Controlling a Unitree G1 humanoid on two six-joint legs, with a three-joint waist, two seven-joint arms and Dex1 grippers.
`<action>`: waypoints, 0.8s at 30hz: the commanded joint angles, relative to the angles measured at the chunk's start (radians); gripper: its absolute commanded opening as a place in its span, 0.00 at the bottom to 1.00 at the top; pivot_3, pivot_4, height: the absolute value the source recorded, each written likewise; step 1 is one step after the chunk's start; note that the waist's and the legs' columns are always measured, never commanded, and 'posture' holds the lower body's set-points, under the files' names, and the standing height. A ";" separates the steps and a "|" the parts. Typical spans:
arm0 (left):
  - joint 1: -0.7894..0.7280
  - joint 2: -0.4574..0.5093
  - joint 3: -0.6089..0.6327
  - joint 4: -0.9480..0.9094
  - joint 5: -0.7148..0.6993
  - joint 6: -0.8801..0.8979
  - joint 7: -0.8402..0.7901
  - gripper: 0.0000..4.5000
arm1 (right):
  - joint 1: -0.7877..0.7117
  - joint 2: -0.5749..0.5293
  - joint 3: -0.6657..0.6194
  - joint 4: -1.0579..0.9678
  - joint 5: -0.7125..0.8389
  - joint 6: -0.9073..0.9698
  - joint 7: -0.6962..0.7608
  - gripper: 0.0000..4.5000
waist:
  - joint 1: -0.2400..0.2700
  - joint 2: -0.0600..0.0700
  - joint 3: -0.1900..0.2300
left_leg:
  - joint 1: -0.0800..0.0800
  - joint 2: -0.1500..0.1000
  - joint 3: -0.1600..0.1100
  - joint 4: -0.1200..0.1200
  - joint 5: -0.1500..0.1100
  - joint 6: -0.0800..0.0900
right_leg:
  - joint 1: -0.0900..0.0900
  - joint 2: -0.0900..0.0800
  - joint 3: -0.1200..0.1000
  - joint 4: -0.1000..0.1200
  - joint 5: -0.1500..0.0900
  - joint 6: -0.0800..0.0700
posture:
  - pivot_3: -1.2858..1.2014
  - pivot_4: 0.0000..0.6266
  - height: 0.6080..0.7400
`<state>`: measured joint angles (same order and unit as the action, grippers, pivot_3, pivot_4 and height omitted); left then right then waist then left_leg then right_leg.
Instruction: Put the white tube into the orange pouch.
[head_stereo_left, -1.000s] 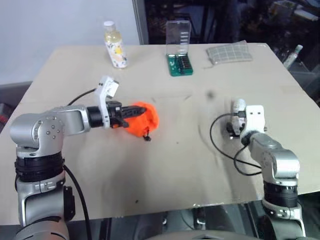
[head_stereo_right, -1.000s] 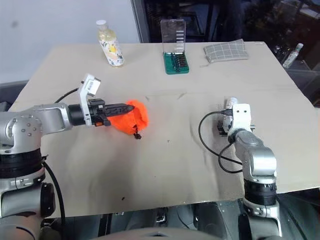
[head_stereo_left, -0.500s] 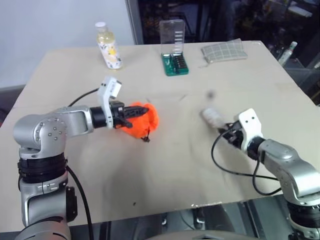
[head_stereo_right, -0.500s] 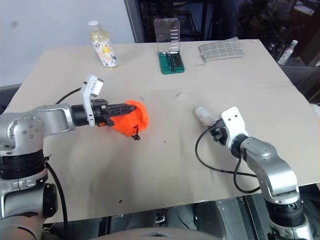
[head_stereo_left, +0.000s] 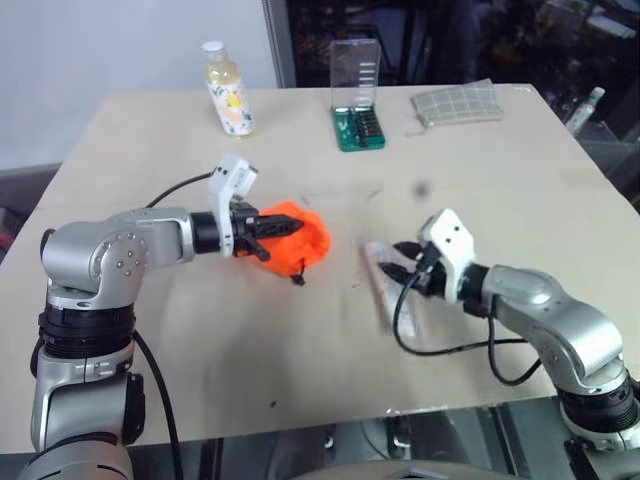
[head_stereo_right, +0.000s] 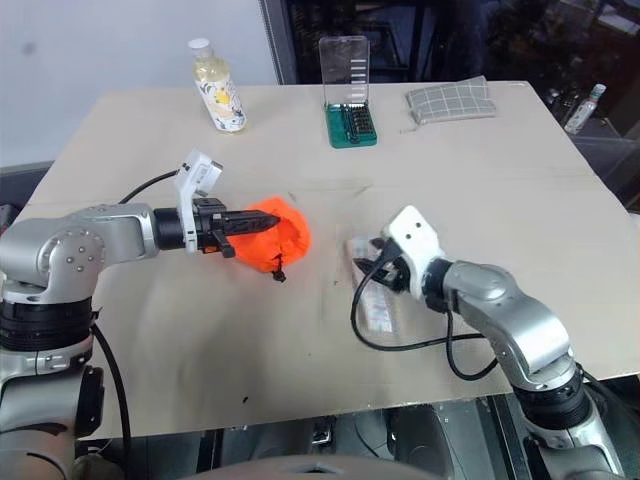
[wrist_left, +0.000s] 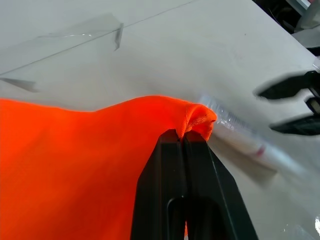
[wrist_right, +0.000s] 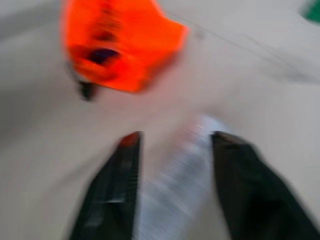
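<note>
The orange pouch (head_stereo_left: 306, 244) lies left of the table's middle. My left gripper (head_stereo_left: 285, 227) is shut on its upper rim, and the pinched fabric fold (wrist_left: 200, 117) shows at the fingertips. The pouch's dark mouth (wrist_right: 102, 55) faces my right gripper (head_stereo_left: 398, 262). That gripper hovers just right of the pouch with its fingers (wrist_right: 122, 185) spread apart. The white tube (head_stereo_left: 382, 285) lies blurred on the table under and between those fingers. In the left wrist view the tube (wrist_left: 240, 137) lies clear of the right fingertips, with one end close to the pouch.
At the table's far edge stand a yellowish bottle (head_stereo_left: 228, 92), a green bit case with a clear lid (head_stereo_left: 358, 125) and a grey checked pouch (head_stereo_left: 458, 103). Black cables loop beside each wrist. The near table edge (head_stereo_left: 300, 425) lies just below the arms.
My right gripper has swung left across the table towards the pouch, carrying the tube at its fingertips. The tube now lies on the table between spread fingers. The left gripper has kept the pouch in place.
</note>
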<state>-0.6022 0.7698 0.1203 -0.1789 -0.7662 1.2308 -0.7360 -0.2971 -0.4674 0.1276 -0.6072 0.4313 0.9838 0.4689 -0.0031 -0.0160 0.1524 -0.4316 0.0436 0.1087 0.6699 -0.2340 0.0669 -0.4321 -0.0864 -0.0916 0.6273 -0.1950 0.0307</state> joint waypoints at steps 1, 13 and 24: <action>0.010 0.015 0.015 -0.040 -0.003 -0.019 -0.006 0.00 | 0.031 0.010 -0.019 -0.017 -0.024 0.032 -0.068 0.88 | -0.002 0.000 0.000 | 0.000 0.000 0.000 0.000 0.000 0.000 | 0.000 0.000 0.000 0.000 0.000 0.000 | 0.52 0.24 1.00; 0.031 0.007 0.029 -0.056 -0.016 -0.008 0.013 0.00 | 0.069 0.132 0.034 0.058 0.080 0.151 -0.075 1.00 | -0.006 0.000 0.000 | 0.001 0.002 0.000 0.000 0.000 -0.001 | 0.000 0.000 0.000 0.000 -0.001 0.000 | 0.52 0.24 1.00; 0.041 0.004 0.042 -0.065 -0.033 0.006 0.033 0.00 | 0.038 0.085 0.198 0.211 -0.041 0.015 -0.044 0.81 | -0.012 -0.003 -0.002 | 0.005 0.004 0.001 0.000 0.000 -0.001 | 0.002 0.002 0.001 0.001 -0.004 0.000 | 0.52 0.24 1.00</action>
<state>-0.5554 0.7691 0.1271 -0.2072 -0.7822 1.2366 -0.7071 -0.2692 -0.3694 0.2814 -0.4381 0.4160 0.9981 0.4128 -0.0154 -0.0194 0.1501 -0.4259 0.0475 0.1098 0.6701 -0.2350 0.0661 -0.4303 -0.0843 -0.0902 0.6292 -0.1993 0.0303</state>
